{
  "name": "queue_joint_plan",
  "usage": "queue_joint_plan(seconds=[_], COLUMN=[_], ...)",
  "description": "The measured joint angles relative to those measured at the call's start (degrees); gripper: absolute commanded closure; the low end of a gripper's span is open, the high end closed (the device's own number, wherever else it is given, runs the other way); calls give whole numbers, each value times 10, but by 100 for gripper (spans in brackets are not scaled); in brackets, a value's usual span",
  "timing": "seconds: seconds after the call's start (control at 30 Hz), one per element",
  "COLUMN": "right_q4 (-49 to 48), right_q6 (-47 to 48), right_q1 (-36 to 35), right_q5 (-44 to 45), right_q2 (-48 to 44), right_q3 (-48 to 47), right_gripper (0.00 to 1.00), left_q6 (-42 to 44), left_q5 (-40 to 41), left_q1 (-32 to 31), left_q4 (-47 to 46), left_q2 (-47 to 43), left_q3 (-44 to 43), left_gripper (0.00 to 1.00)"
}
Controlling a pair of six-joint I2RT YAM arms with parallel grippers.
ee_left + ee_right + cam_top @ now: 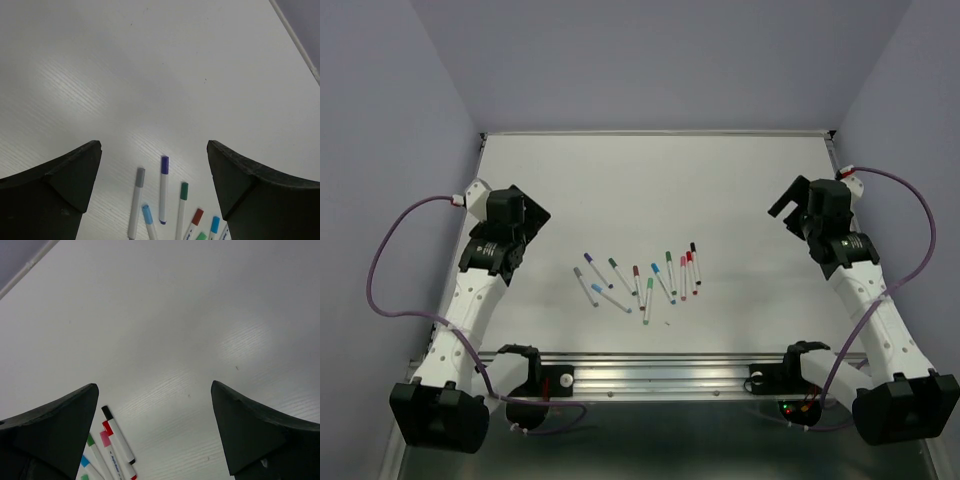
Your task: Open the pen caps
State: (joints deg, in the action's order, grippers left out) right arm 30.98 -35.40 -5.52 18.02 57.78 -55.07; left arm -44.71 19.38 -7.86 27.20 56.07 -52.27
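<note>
Several white-barrelled pens [640, 278] lie in a loose row at the table's middle, each with its coloured cap on. In the left wrist view I see a grey cap [140, 176], a purple cap [164, 164], a green cap [184, 190] and a red cap [197, 216] just below my open, empty left gripper [154, 145]. In the right wrist view a black cap [106, 412], a red cap [107, 427] and a pink cap [104, 438] lie at the lower left of my open, empty right gripper [154, 386]. Both grippers [532, 215] [786, 205] hover above the table, to either side of the pens.
The white table [660, 180] is walled by purple panels on three sides. A metal rail [660, 365] runs along the near edge between the arm bases. Purple cables [380, 270] loop beside each arm.
</note>
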Motion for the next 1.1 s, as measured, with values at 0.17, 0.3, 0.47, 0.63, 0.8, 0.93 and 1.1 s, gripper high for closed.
queue_joint_plan(seconds=[0.17,0.3,0.47,0.63,0.8,0.93,1.1], right_q4=[-5,-19,-18,-14,-15,-17,-19], right_q6=[14,42,75,83,81,80,72], right_q1=[0,0,-31,-143,-192,-223,-246], right_q5=[-35,-103,-153,-120,-85,-67,-47], right_q2=[-8,-11,17,85,127,158,195], right_q3=[0,0,0,0,0,0,1], right_gripper=[0,0,0,0,0,0,0], left_q6=[0,0,5,9,14,18,19], left_q5=[-13,-23,-32,-33,-40,-42,-42], left_q1=[0,0,0,0,0,0,0], left_q4=[-10,-21,-40,-49,-57,-61,-64], left_q2=[15,23,27,38,45,56,62], left_q3=[0,0,0,0,0,0,0], left_gripper=[1,1,1,1,1,1,1])
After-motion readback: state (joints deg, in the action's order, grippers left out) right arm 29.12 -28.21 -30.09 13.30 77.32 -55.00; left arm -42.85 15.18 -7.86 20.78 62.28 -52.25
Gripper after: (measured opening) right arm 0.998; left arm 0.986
